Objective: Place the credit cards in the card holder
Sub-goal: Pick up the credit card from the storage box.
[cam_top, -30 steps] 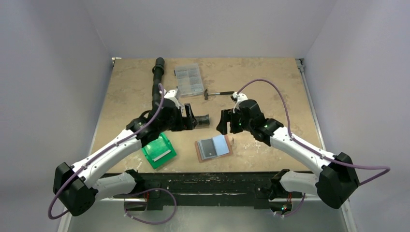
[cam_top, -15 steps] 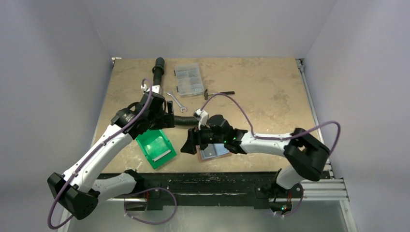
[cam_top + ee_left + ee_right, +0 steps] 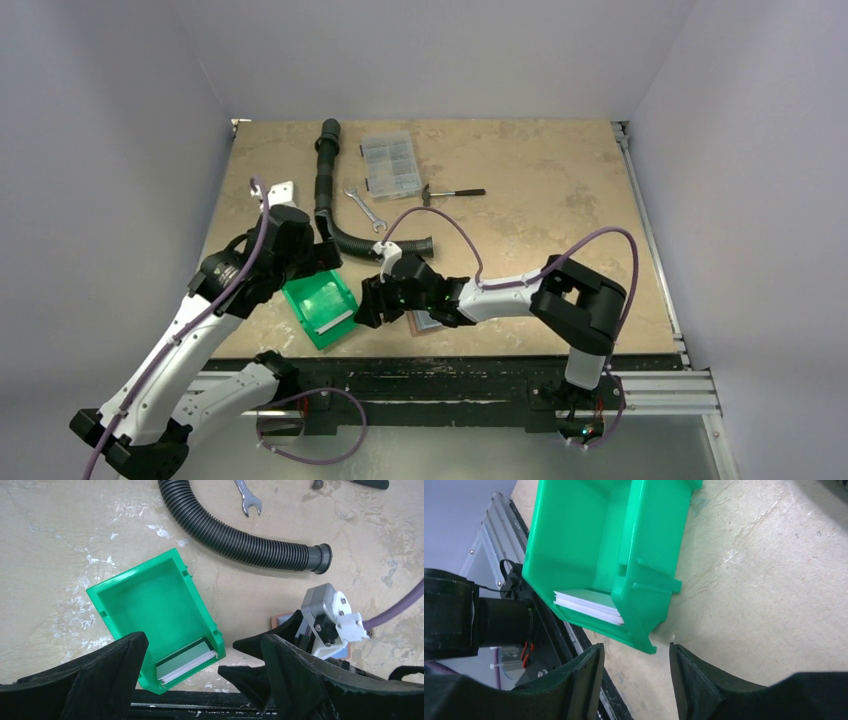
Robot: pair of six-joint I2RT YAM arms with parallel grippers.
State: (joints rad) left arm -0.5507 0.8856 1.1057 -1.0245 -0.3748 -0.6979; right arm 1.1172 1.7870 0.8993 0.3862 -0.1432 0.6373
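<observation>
The credit cards are a white-edged stack lying at the near end of a green bin; they also show in the right wrist view as credit cards. My left gripper hovers over the bin's far end, open wide and empty; in its own view it is the left gripper. My right gripper is low beside the bin's right near corner, open with nothing between the jaws of the right gripper. The card holder lies open under the right forearm, mostly hidden; only a reddish-brown corner of the card holder shows.
A black corrugated hose curves from the back to an end piece just beyond the bin. A wrench, a clear compartment box and a small hammer lie farther back. The table's near edge runs close in front of the bin.
The right arm swung left across the card holder to the bin's corner, its jaws narrowing a little. The left gripper pulled back left from the hose end and opened wider.
</observation>
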